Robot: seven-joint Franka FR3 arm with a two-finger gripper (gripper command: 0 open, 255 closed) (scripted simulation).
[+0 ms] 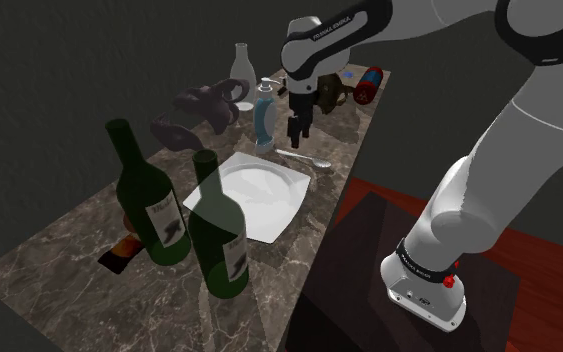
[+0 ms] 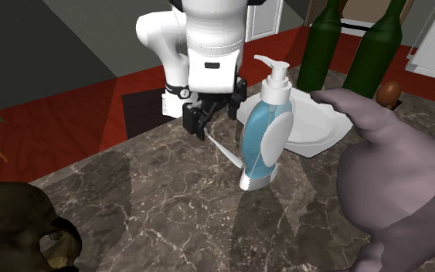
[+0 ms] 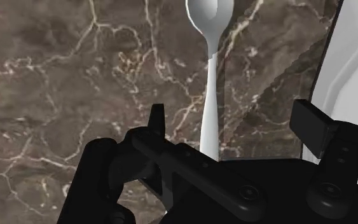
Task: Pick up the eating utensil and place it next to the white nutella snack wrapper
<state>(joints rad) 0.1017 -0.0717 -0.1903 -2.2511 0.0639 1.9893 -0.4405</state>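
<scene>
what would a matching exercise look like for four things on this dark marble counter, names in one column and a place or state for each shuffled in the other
1 white spoon
2 white square plate
3 blue and white pump bottle
4 black two-finger gripper

a standing upright
b open, over the spoon's handle
c lying on the dark marble counter, bowl end away from the gripper
d flat, beside the green wine bottles

Pairs: 1-c, 2-d, 3-a, 4-b

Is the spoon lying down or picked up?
Lying down. The spoon rests flat on the marble table, between open fingers that do not touch it.
</scene>
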